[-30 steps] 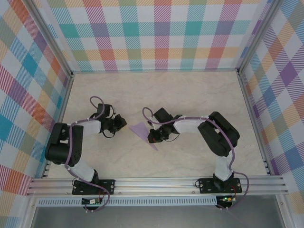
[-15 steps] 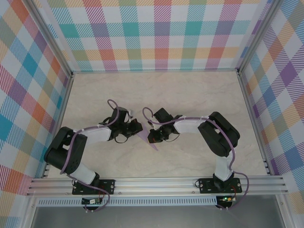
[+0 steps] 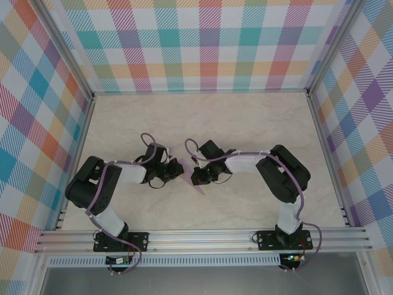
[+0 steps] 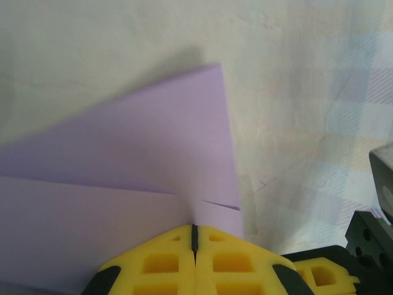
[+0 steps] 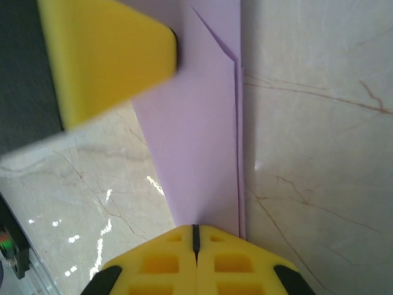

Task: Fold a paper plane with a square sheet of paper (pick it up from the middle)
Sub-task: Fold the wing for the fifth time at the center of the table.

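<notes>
Plainly, the folded paper plane (image 5: 196,153) lay flat near the middle of the surface (image 3: 245,123), with the left gripper (image 4: 194,227) and the right gripper (image 5: 196,228) both bearing down on it, jaws pressed together and pinching nothing. To crease it well, I judged, one should pin the paper while the other slid firmly along the fold, edges aligned, lest it skew.

Table: you are looking at a pale cream marbled table (image 3: 245,123) with faint brown veins and small glossy light spots.
Walls: pastel plaid panels close it in at the back (image 3: 202,43), the left (image 3: 31,123) and the right (image 3: 362,123).
Frame: silver aluminium posts (image 3: 64,52) slant up from your back corners.
Near edge: a ribbed silver rail (image 3: 202,238) runs across.
</notes>
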`<state>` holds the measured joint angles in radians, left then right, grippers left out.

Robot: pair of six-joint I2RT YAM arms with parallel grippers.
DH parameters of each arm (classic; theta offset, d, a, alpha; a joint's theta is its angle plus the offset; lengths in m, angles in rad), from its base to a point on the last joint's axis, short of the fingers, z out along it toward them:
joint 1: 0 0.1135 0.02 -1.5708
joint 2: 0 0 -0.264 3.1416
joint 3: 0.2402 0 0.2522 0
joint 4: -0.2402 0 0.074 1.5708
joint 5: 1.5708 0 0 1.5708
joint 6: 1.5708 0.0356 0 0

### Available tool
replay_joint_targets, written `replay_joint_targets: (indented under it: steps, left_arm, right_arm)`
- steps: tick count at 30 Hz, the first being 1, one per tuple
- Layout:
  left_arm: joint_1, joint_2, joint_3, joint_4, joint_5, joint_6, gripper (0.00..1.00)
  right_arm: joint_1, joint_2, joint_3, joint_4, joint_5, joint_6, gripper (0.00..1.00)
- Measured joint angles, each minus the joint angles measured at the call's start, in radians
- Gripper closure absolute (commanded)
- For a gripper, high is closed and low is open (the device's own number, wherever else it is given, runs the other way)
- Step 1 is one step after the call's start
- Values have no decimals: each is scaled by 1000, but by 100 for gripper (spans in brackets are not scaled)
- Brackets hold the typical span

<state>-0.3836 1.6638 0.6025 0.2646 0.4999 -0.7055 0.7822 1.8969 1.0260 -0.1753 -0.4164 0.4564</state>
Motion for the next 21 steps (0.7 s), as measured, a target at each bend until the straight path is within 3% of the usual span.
replay_joint_targets:
  steps: [9,11,17,21]
  left_arm:
    - [222,-8,0,-22,25,12,99]
    - [255,-8,18,-53,8,16,95]
    - [289,-32,100,-212,-89,28,70]
    - [295,-100,157,-342,-151,42,57]
  right_arm:
    - [-1,-4,-13,22,-4,15,100]
    - [-1,-5,-14,25,-4,27,95]
    - [-1,-8,-17,32,-22,93,82]
    - [5,-39,-16,4,-25,143,58]
